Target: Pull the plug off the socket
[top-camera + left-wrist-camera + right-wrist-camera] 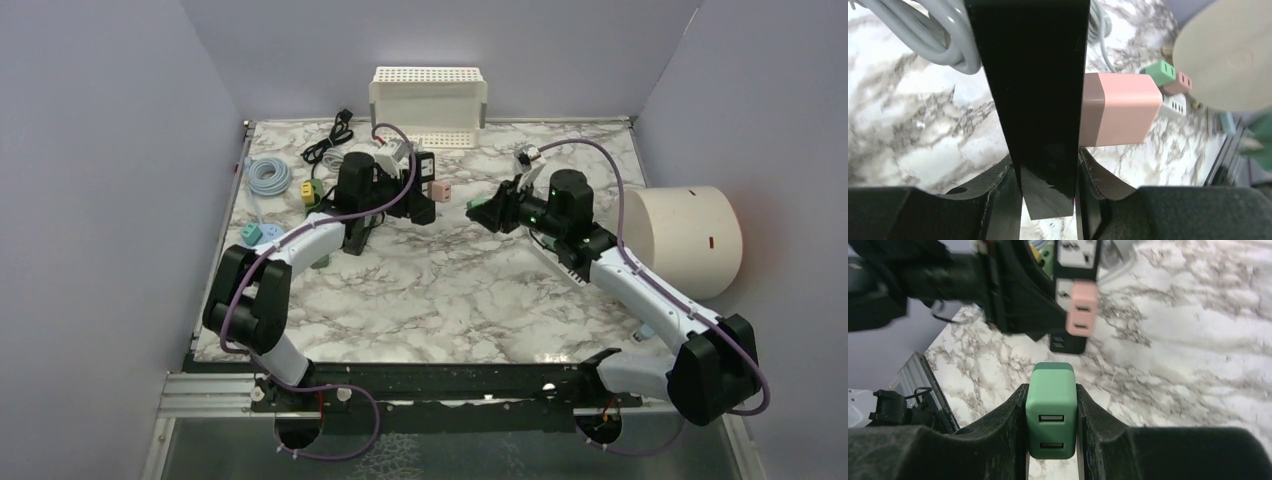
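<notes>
— While the right jaws pinched the green plug (1051, 410) on both flanks, it sat clear of the black socket strip (421, 195), apart to its right. Which step?
— Pull looked done for green. Left jaws were clamped on the strip, bracing it in the air over about the middle of the desk.
— Pink plug (1120, 110)?
— Seated in the strip, touching it, gripped by neither arm.
— Next move?
— My guess: set green down on bare desk, spread the right jaws, then go for pink if it counts. That calls for a straight pull off the strip face while the left holds firm; a skewed pull could drag the strip.
— View differences?
— Right wrist showed the green grip and a free outlet face beside pink, both too small in the top view. Left wrist showed the strip filling the gap between its jaws, plus a grey cable (923, 35) behind; green was out of its frame. Only the top view gave the gap between the arms.
</notes>
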`<state>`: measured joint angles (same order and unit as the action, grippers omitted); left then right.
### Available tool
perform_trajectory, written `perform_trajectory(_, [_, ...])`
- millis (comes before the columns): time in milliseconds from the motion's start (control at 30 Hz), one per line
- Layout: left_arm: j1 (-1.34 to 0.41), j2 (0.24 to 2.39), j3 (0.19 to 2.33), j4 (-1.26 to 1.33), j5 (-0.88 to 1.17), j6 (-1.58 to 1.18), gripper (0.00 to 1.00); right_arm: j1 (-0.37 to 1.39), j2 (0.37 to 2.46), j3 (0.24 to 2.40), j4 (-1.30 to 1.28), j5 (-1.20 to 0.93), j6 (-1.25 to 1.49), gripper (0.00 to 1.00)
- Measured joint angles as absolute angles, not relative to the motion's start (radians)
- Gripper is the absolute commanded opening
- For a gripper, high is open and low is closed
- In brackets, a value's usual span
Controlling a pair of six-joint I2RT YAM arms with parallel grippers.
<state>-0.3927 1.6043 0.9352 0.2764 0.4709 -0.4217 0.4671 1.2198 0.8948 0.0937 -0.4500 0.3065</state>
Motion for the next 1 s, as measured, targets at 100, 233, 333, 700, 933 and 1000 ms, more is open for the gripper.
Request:
perform_trajectory(100, [-0.375,1.605,1.086,0.106,0.57,-0.258,0.0,0.422,1.216,0.81,0.146,-0.469,0.37,0.01])
perform_trajectory(233, [-0.338,1.623,1.3,-0.148,0.753,0.014,0.0,0.395,1.259,0.765,0.171,-0.498,0.427,0.01])
perform_trajectory(333, [-0.314,1.633,1.365,-0.247,0.826,0.12,0.0,0.395,1.354,0.779,0.179,-0.526,0.446,0.01])
perform_trajectory(700, [-0.3,1.695,1.237,-0.182,0.59,-0.058,0.0,0.395,1.78,0.916,0.185,-0.632,0.538,0.16])
perform_trajectory(933, [-0.294,1.683,1.099,-0.07,0.436,-0.207,0.0,0.395,1.893,1.001,0.17,-0.664,0.554,0.55])
perform_trajectory(1000, [-0.295,1.678,1.092,-0.061,0.409,-0.226,0.0,0.395,1.907,1.025,0.164,-0.667,0.545,0.66])
